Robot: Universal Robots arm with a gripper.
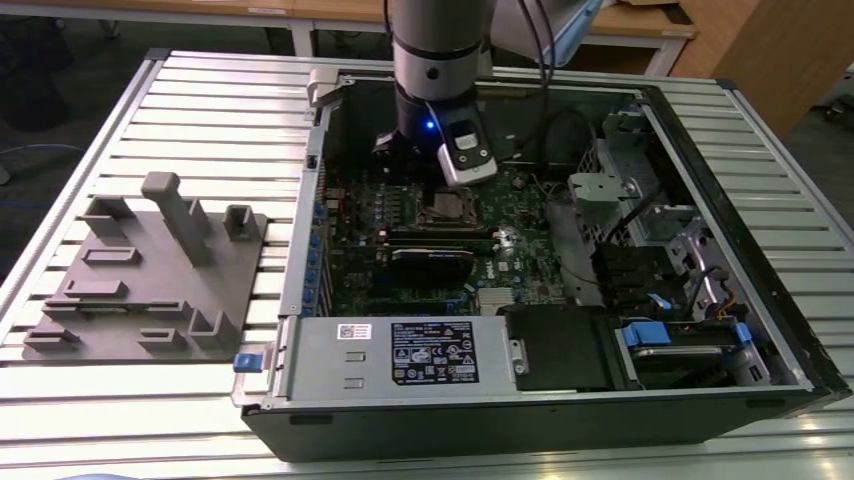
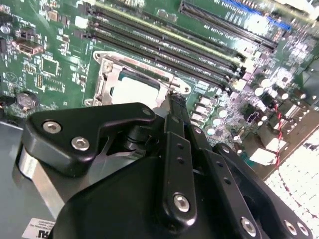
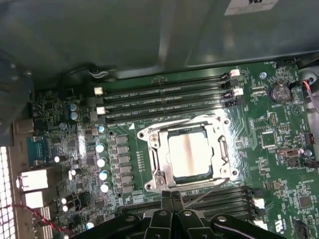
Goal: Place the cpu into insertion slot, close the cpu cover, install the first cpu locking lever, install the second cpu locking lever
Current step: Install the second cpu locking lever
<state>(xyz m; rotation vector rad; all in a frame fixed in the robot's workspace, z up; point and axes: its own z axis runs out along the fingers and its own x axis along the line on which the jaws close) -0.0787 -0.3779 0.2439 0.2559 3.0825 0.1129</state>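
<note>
So your cpu [image 3: 192,155], flat silver-grey square, lies face up in the slot [image 3: 149,167] on the green board [image 3: 279,164], edges parallel to the long black memory slots [image 3: 164,102]. Your cover [image 3: 222,149], a thin shiny metal frame, lies flat around it. Your gripper [image 3: 172,196] has its black fingers pressed together, tips at the socket's edge. All this sits inside the open case [image 1: 561,400] on the slatted worktop [image 1: 214,110].
</note>
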